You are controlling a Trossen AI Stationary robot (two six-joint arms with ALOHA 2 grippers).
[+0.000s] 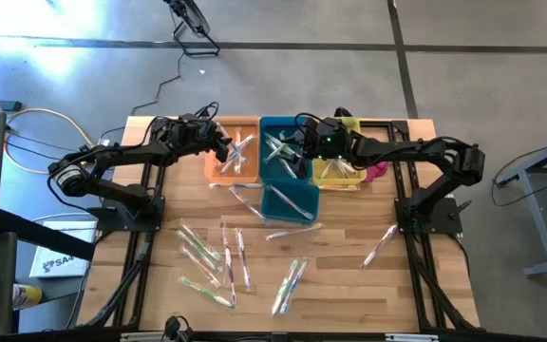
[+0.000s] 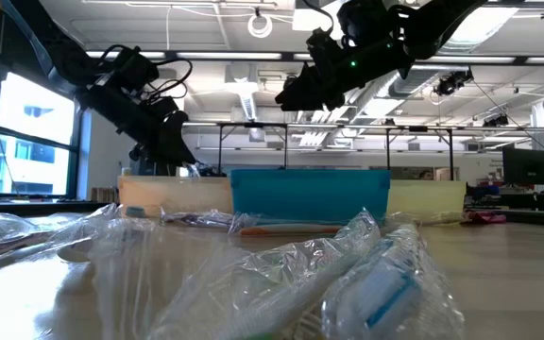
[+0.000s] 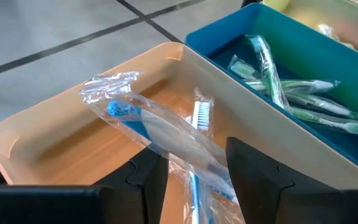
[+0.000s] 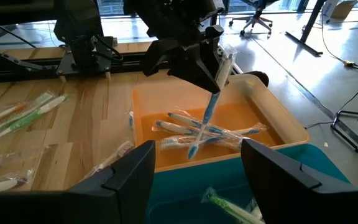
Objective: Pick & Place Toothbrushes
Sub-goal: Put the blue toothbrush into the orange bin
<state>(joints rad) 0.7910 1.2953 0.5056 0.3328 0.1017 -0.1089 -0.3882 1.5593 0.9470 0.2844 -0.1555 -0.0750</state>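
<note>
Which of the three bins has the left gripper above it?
The orange bin, at the left end of the row. The left gripper hangs over it with a blue toothbrush; the blue bin and yellow bin lie rightward.

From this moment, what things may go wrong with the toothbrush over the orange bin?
1. The blue toothbrush hangs from the left gripper over the orange bin; its wrapper may stick to the fingers as they part, so it might not fall.
2. It hangs tilted above crossed brushes, so it may land leaning on the rim.
3. The right gripper hovers open over the blue bin close by; the arms may bump.
</note>
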